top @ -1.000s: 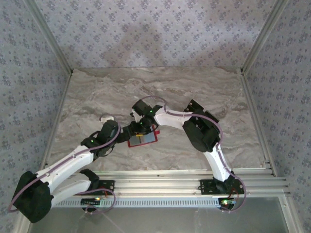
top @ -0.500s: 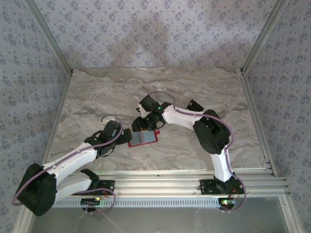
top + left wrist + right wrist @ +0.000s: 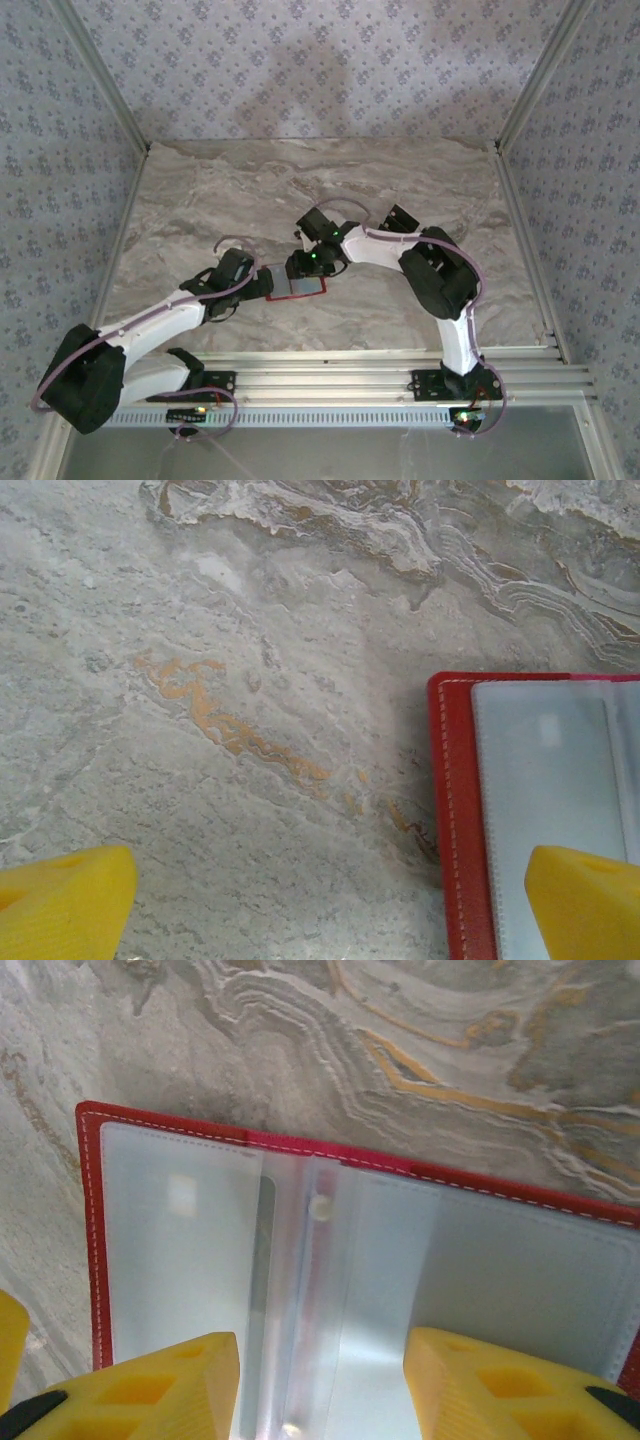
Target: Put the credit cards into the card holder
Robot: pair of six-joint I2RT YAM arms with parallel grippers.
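The card holder [image 3: 300,287] lies open and flat on the marble table, red-edged with clear grey sleeves inside [image 3: 180,1250]. My right gripper [image 3: 304,266] hangs right over its middle fold. Its yellow fingers [image 3: 150,1390] stand apart on either side of the loose centre sleeves and nothing is pinched between them [image 3: 320,1390]. My left gripper [image 3: 262,280] is wide open at the holder's left edge [image 3: 455,810], with one fingertip [image 3: 585,900] over the sleeve and the other over bare table. A narrow dark strip [image 3: 258,1260] shows inside the left sleeve. The credit cards are out of view.
The marble tabletop [image 3: 200,200] is bounded by patterned walls at the back and sides. An aluminium rail [image 3: 330,365] runs along the near edge, where both arm bases sit.
My right gripper has come down and slightly right, onto the open holder. My left gripper has come down a little at the holder's left edge. The holder has stayed put.
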